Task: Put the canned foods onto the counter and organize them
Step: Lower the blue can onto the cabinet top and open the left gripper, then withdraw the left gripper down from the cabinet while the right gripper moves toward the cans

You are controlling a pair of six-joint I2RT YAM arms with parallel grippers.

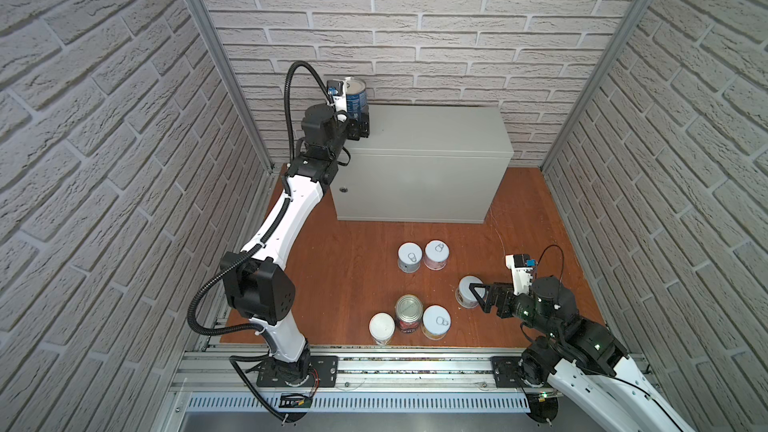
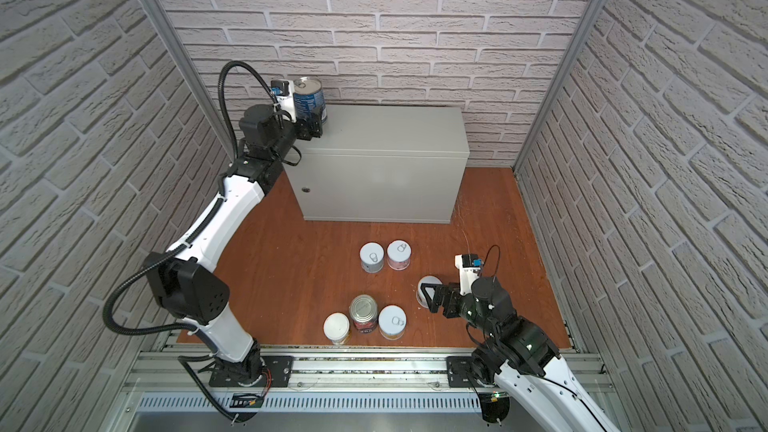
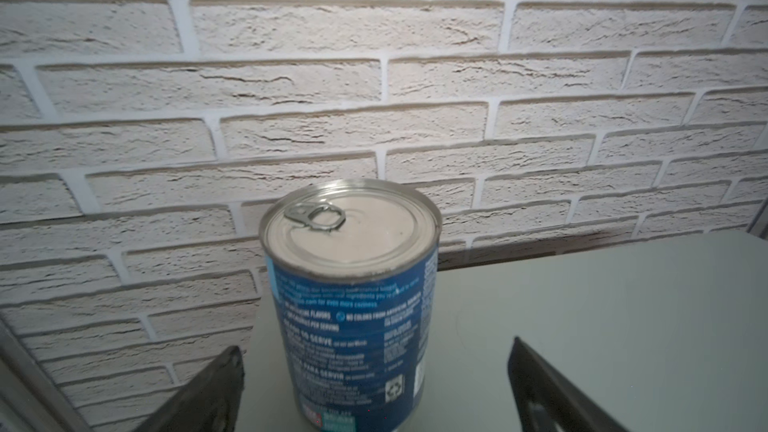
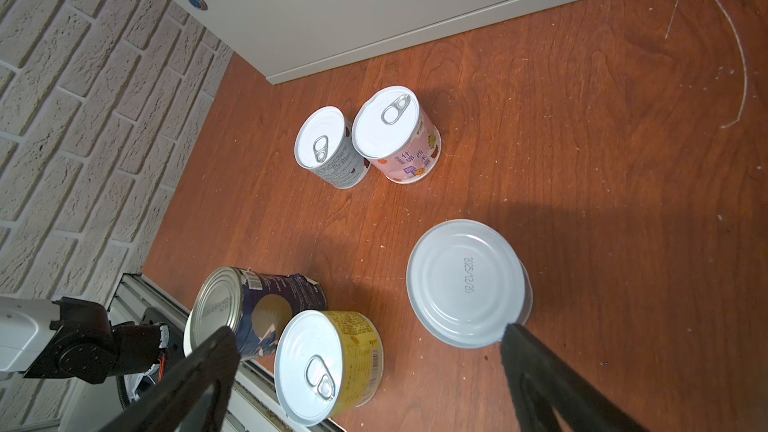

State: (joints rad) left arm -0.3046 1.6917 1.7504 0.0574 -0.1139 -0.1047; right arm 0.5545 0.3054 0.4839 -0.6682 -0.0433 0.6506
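We had the left jaws spread wide, clear on both sides of the upright blue can (image 3: 353,309) at the worktop's (image 1: 436,130) back left corner. The right jaws, also released and empty, were nearer the floor (image 4: 582,160) cans. The pale can (image 4: 465,284), axis vertical, stood just ahead, off-centre toward 1 finger (image 4: 536,371).

We're standing in a robot lab cell, folks, dressed up as a room: printed brick panels (image 1: 415,14) at nine, twelve and three o'clock, hung on aluminium posts (image 1: 222,64), a wooden floor board (image 1: 340,276) underfoot, and a bolted metal rail (image 1: 415,361) at six.
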